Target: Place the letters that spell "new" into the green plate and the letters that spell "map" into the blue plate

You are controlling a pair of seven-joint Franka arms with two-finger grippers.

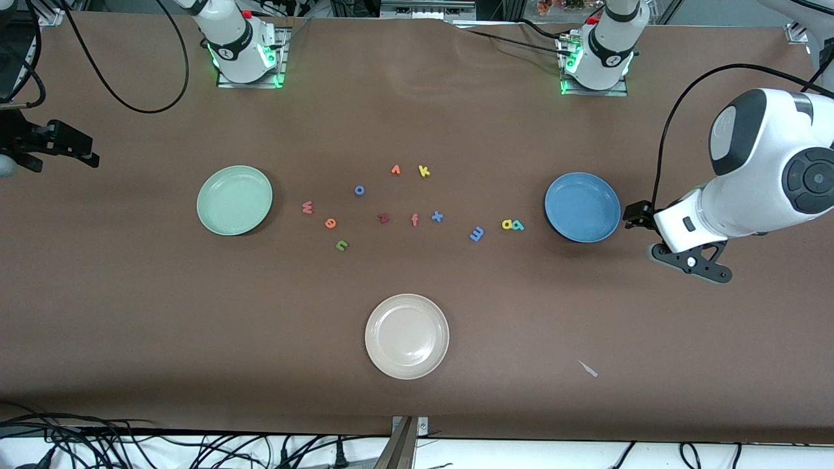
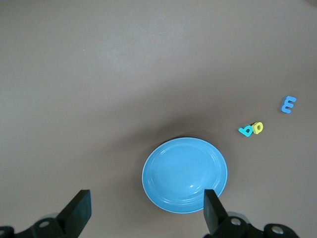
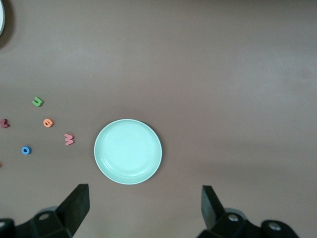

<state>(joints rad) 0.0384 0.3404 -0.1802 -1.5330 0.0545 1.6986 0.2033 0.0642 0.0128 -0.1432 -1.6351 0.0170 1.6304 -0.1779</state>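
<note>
The green plate (image 1: 234, 200) (image 3: 128, 151) lies toward the right arm's end of the table. Beside it lie the salmon w (image 1: 307, 208) (image 3: 69, 139), orange e (image 1: 330, 223) (image 3: 47, 122) and green n (image 1: 342, 245) (image 3: 37, 101). The blue plate (image 1: 582, 207) (image 2: 184, 174) lies toward the left arm's end. Close to it are the teal p (image 1: 518, 225) (image 2: 244, 131), touching the yellow a (image 1: 507, 225) (image 2: 257, 128), and the blue m (image 1: 477, 234) (image 2: 288, 104). My left gripper (image 2: 146, 197) hangs open high over the blue plate's edge. My right gripper (image 3: 143, 192) hangs open high over bare table beside the green plate. Both are empty.
A cream-white plate (image 1: 406, 336) sits nearest the front camera. Between the two coloured plates lie a blue o (image 1: 359, 190), red z (image 1: 384, 218), orange f (image 1: 414, 220), blue x (image 1: 437, 216), yellow k (image 1: 424, 171) and another orange letter (image 1: 395, 170).
</note>
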